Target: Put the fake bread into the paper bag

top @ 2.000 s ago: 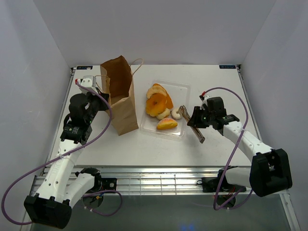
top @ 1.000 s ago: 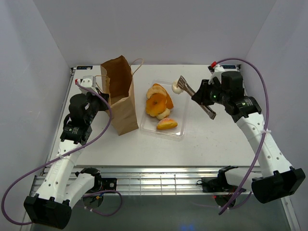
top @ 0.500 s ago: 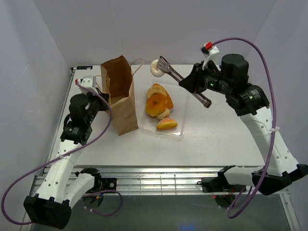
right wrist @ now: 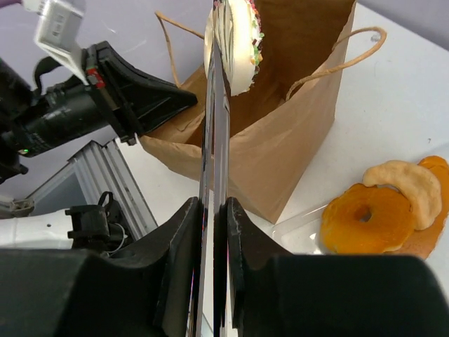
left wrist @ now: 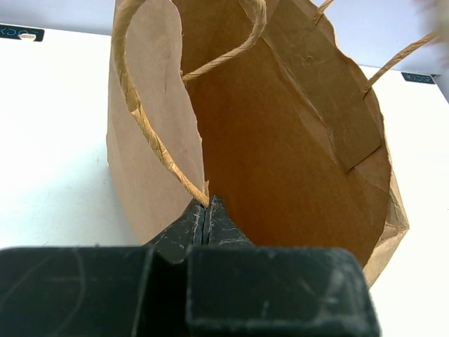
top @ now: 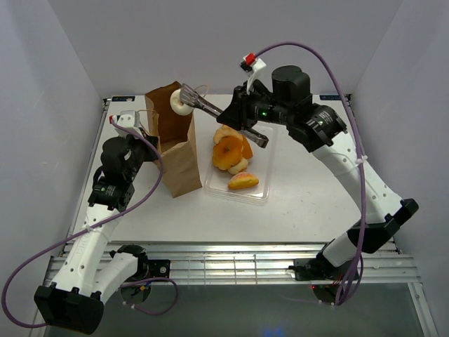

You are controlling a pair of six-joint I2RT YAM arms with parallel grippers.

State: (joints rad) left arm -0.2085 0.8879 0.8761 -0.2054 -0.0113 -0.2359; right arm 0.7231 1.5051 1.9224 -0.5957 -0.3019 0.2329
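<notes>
The right hand [right wrist: 212,210] is clenched on the metal tongs [top: 210,109], and their tips pinch a pale doughnut [right wrist: 242,42] at the open mouth of the paper bag [top: 175,154]. The left hand [left wrist: 205,223] grasps the wall of the bag at its rim. The doughnut looks light, stiff and perhaps slippery, so a pinch across its ring seems the right hold. The other pastries [top: 230,151] lie in the clear tray [top: 265,191].

Clear plastic tray [top: 262,188] sits on white table [top: 316,207]; metal tongs [top: 210,108] aloft.
</notes>
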